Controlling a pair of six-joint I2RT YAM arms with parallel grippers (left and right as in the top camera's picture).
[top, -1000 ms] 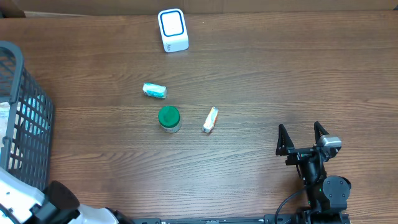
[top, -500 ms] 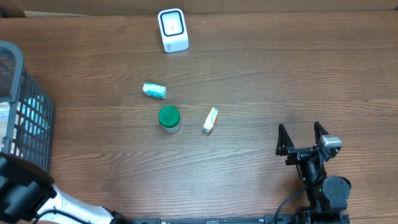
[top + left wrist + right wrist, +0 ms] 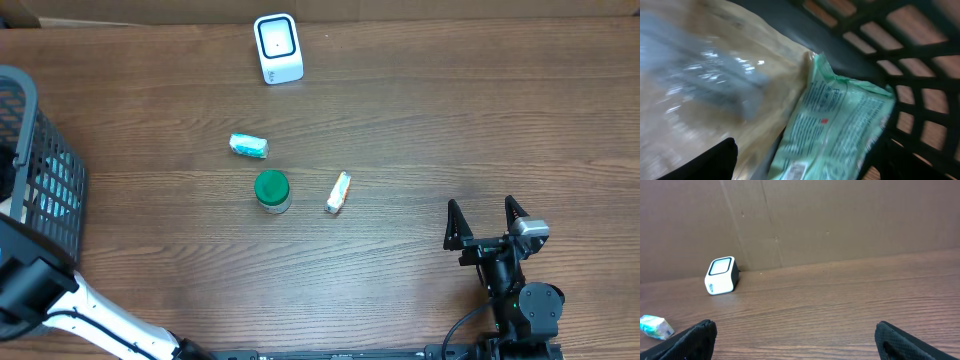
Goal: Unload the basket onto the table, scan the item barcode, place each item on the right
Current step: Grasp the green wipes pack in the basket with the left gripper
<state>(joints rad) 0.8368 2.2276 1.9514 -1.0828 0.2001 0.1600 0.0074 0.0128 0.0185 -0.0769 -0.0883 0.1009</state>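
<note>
A green packet lies in the black basket at the left edge of the surface, against a clear bag. The left claw hovers just over it; its jaws stand open. The white scanner stands at the far edge. The right claw hangs apart, empty, well away.

A white boxy scanner with a blue-ringed window stands upright. Well apart from it, on its near side, a crumpled teal-and-white packet lies slightly left. An upright green-lidded round jar stands straight in line, and a small white-and-orange wrapper lies rightward.
</note>
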